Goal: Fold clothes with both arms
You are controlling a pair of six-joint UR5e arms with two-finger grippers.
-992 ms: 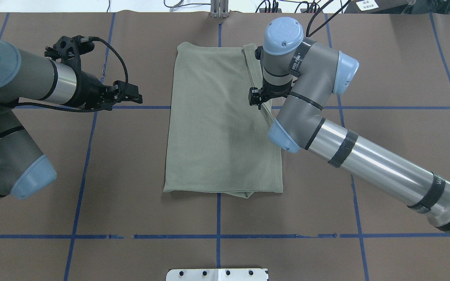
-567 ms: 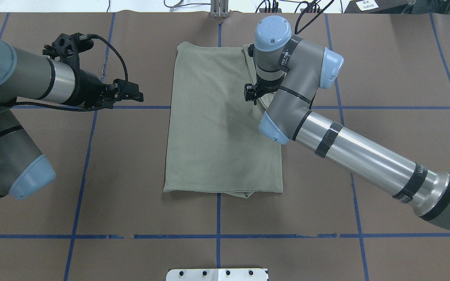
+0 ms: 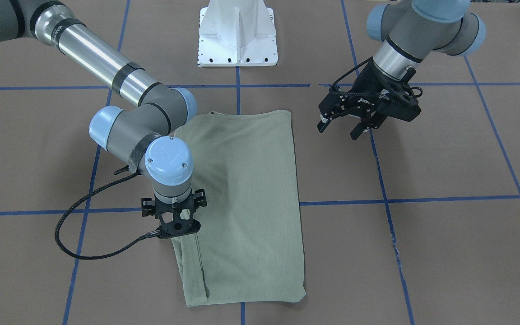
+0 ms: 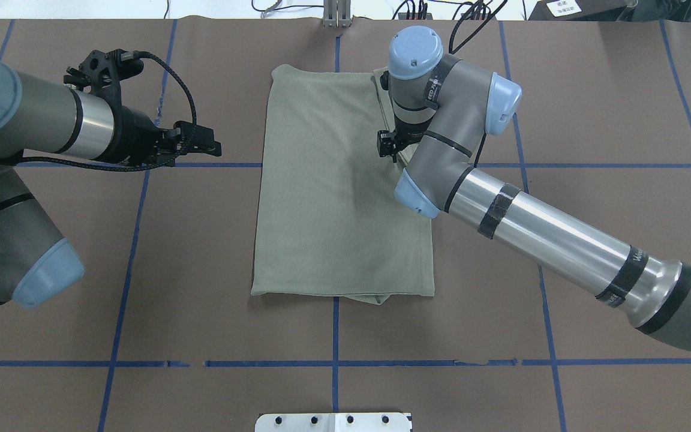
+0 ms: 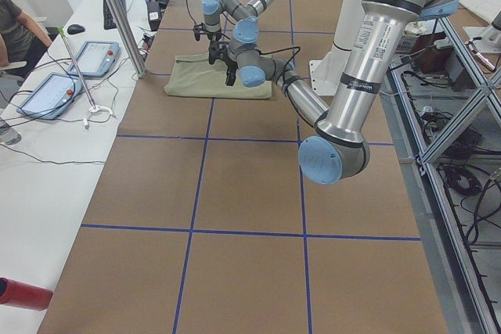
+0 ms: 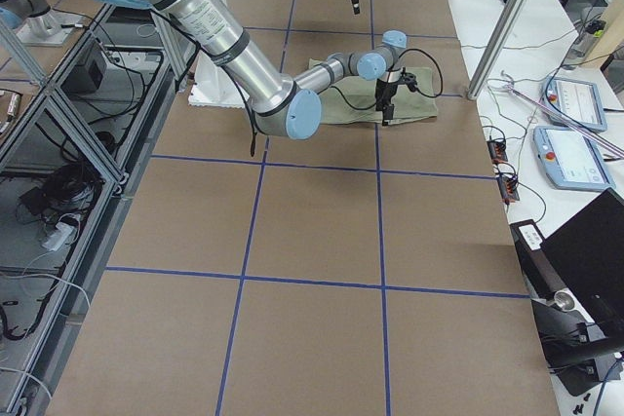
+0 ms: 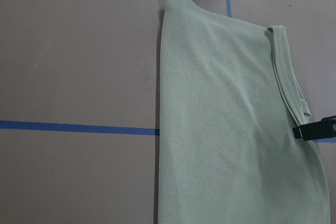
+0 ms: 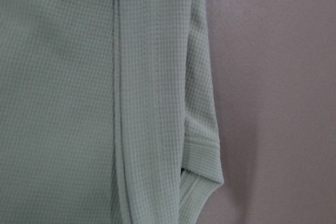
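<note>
The clothes, one pale sage-green shirt (image 4: 333, 192), lie folded into a long rectangle mid-table, with a sleeve strip (image 3: 194, 266) doubled along one long edge. My right gripper (image 3: 176, 225) points straight down over that edge, close to the fabric; it is open and empty. The right wrist view is filled by the shirt (image 8: 79, 77) and its sleeve cuff (image 8: 202, 156), with no fingers showing. My left gripper (image 3: 339, 128) hangs open and empty above bare table, well clear of the opposite long edge. The left wrist view looks across the shirt (image 7: 226, 119).
The white pedestal base (image 3: 237, 34) stands at the robot's side of the table. Blue tape lines (image 4: 333, 363) grid the brown surface. A side bench holds control pendants (image 5: 98, 56), and a metal pole (image 5: 117, 13) rises nearby.
The right arm has lowered slightly, bringing its gripper closer to the sleeve edge. The left arm has barely moved. The shirt lies as before.
</note>
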